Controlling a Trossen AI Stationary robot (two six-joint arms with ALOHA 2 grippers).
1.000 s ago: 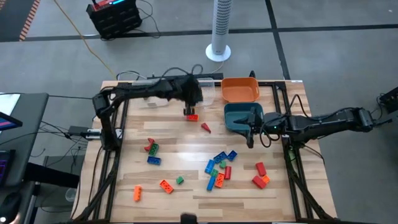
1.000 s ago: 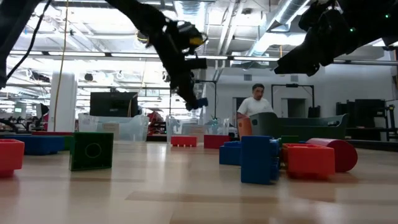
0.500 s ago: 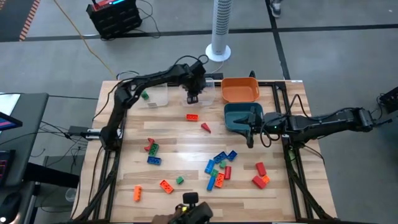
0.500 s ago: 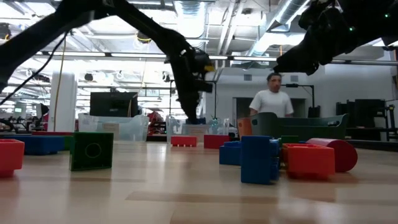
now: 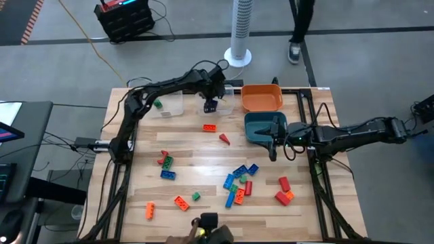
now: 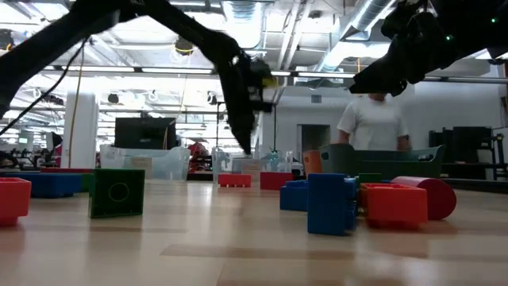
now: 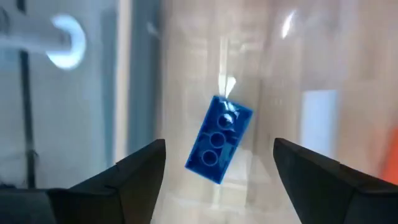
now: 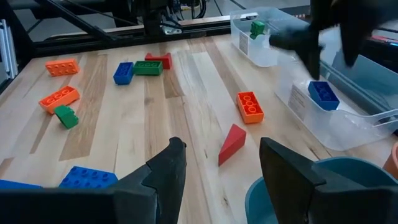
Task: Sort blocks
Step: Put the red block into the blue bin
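Observation:
My left gripper (image 5: 210, 104) (image 7: 219, 147) hangs open over a clear bin (image 5: 222, 102) at the table's far edge, fingers pointing down. A blue brick (image 7: 219, 139) (image 8: 323, 94) lies in that bin, below and between the fingers, apart from them. The other blocks lie loose on the wooden table: an orange brick (image 5: 209, 127), a red wedge (image 5: 224, 139), a blue, green and red cluster (image 5: 239, 183), and more at the near left. My right gripper (image 5: 272, 139) (image 8: 217, 149) waits open by the teal bin (image 5: 261, 129), holding nothing.
A second clear bin (image 5: 166, 105) at the far left holds a green block (image 5: 158, 104). An orange bin (image 5: 262, 97) stands behind the teal one. A person stands beyond the far edge (image 6: 373, 119). Something dark shows at the near edge (image 5: 207, 222).
My left gripper has carried the blue brick toward the table's far edge, from above the orange brick to over the clear bin, tipping more steeply downward. It has opened and let go, and the blue brick now lies in the bin.

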